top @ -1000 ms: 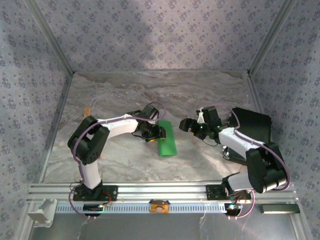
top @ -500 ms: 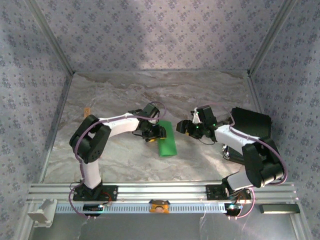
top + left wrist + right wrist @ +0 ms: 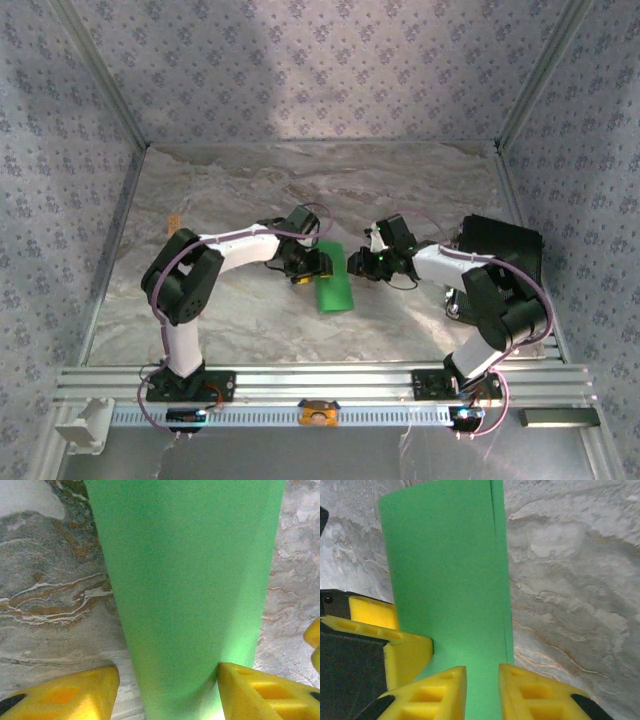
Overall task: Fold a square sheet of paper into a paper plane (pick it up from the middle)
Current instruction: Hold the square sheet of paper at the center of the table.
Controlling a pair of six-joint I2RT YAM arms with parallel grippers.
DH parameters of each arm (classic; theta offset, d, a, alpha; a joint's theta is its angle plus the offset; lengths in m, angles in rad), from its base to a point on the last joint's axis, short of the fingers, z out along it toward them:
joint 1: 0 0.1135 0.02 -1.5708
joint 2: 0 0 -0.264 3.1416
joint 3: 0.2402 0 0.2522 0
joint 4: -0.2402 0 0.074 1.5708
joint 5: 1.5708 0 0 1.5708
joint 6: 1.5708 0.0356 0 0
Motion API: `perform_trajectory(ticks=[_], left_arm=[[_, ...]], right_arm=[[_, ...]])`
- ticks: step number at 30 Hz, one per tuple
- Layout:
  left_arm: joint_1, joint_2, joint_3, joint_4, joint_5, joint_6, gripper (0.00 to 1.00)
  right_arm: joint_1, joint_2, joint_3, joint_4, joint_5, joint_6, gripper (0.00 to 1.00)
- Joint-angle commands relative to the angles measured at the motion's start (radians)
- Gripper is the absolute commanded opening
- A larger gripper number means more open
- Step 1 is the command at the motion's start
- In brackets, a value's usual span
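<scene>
**Right claw (image 3: pixel 358 265) closes in on the green paper (image 3: pixel 335 288)**

The right claw's yellow fingers (image 3: pixel 445 690) stand close together. Green shows through the slim gap between them, but whether they pinch the paper cannot be told. The left claw (image 3: pixel 169 680) is spread and straddles the left long edge of the strip: one finger is on the paper, the other stands just off it.

The paper lies on the table as a long folded strip. Its long axis runs from the arms' side toward the far wall, slightly slanted.

A second ago the right claw hung wide open, well to the right of the paper; now it sits at the paper's right edge. The paper and the left claw have not shifted.

Under the paper is a grey marbled table (image 3: pixel 220 190). Patterned walls (image 3: pixel 300 70) rise beyond it, and a black box (image 3: pixel 505 250) sits well to the paper's right.
</scene>
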Motion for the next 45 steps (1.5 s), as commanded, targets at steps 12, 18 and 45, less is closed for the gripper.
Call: perform_trajectory(ticks=[12,18,45], left_arm=[[-0.031,0.069,-0.002,-0.036,-0.047,0.016,0.57],[-0.034,-0.050,-0.013,-0.025,-0.135,-0.012,0.67],[0.051,-0.133,-0.231,0.382,0.099,-0.136,0.58]], right_arm=[[0.046,0.156,0.054,-0.013,0.017,0.077,0.12],[0.073,0.138,0.008,-0.015,0.081,0.178,0.10],[0.096,0.084,-0.048,0.061,0.130,0.270,0.10]])
